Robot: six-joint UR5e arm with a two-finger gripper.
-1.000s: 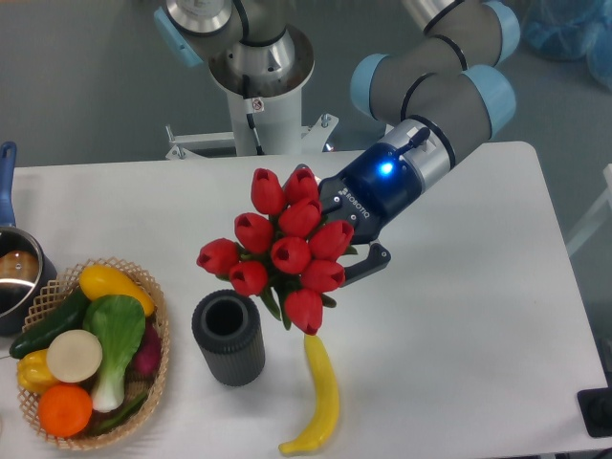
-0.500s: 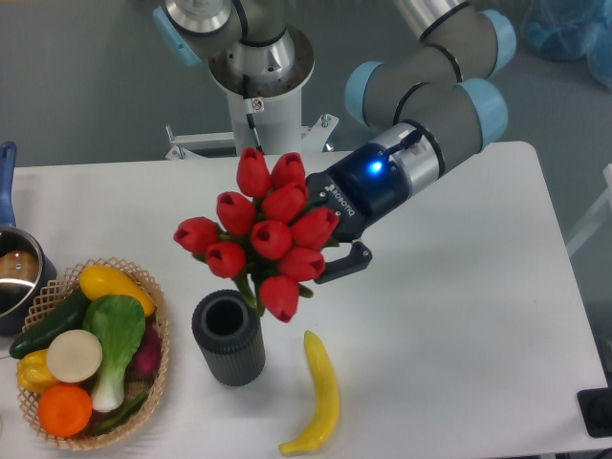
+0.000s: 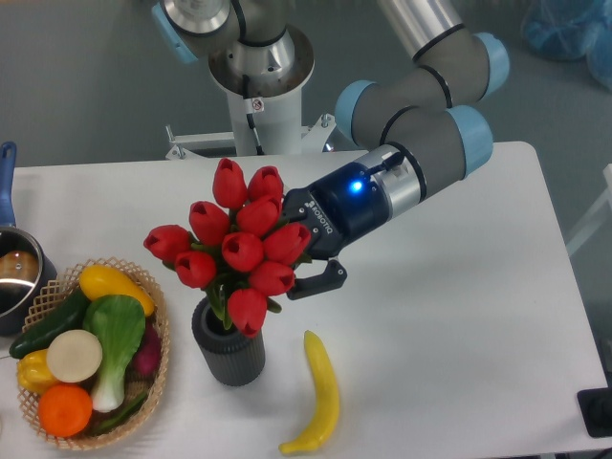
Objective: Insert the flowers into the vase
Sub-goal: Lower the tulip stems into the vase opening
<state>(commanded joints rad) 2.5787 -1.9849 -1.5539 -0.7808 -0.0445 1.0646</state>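
the flowers are in the air, held by the gripper, blooms right above the vase and covering most of its mouth. one of the fingers shows below-right of the bunch; the other is behind the blooms. fingers look clamped on the stems, though the contact point itself is hidden by the heads.

vase stands upright on the worktop, between the wicker basket and the banana, close to both.

step in hand, as i read it: align stems over the opening, then lower.

how to do it well:
- the bunch is wider than the vase, so centre the stem ends, not the blooms. stem tips can't be seen here, so i can't confirm they're inside the rim.
- the bunch looks tilted toward the camera-left; bring the stems nearer to vertical before descending.
- lower slowly; a stem catching the rim could tip or push the vase toward the basket.
- release only once the leaves sit at the rim.
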